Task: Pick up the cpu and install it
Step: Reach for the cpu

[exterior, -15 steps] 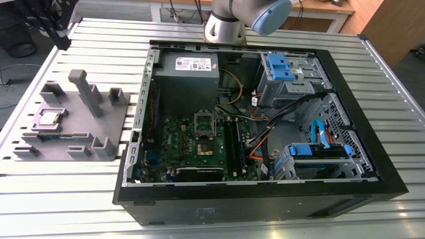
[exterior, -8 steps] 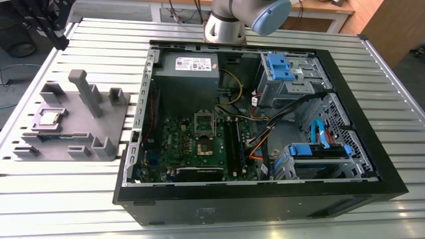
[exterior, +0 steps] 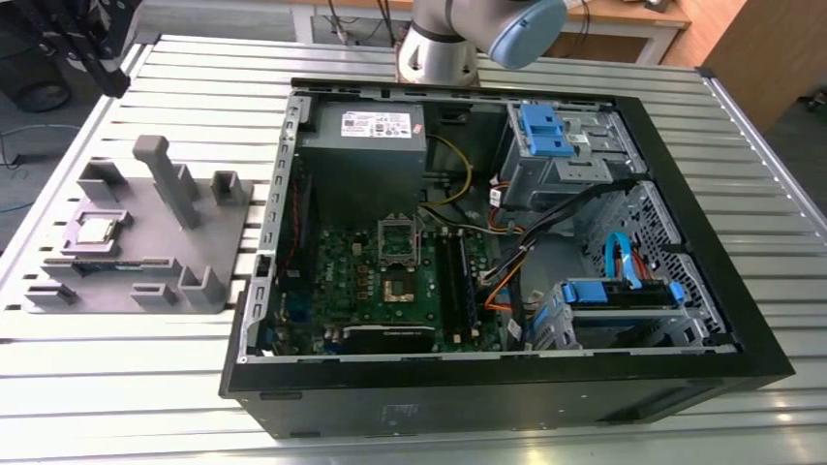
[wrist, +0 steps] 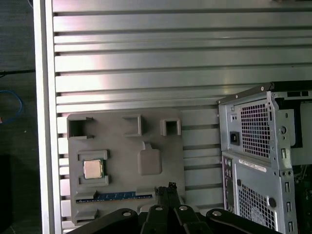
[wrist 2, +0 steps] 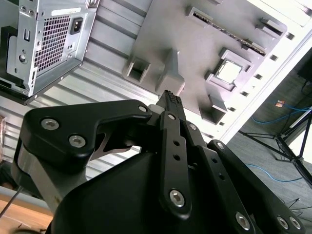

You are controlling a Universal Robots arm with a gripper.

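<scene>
The counter [exterior: 130, 387] is seen as ribbed bare metal with a dull sheen, and the grey fixture [exterior: 220, 218] is moulded in matt plastic. The cpu [exterior: 99, 231] is topped with smooth pale metal. The case [exterior: 517, 397] is coated matt black, as are the jaws, which are studded with bright screws.

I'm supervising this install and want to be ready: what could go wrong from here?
The cpu sits between raised walls of the holder; the claw, shut, could clip them. The socket lies deep in the case near cables, so a tilted drop might seat it badly.

Open room above cpu [exterior: 99, 231], post [exterior: 161, 179] near
</scene>
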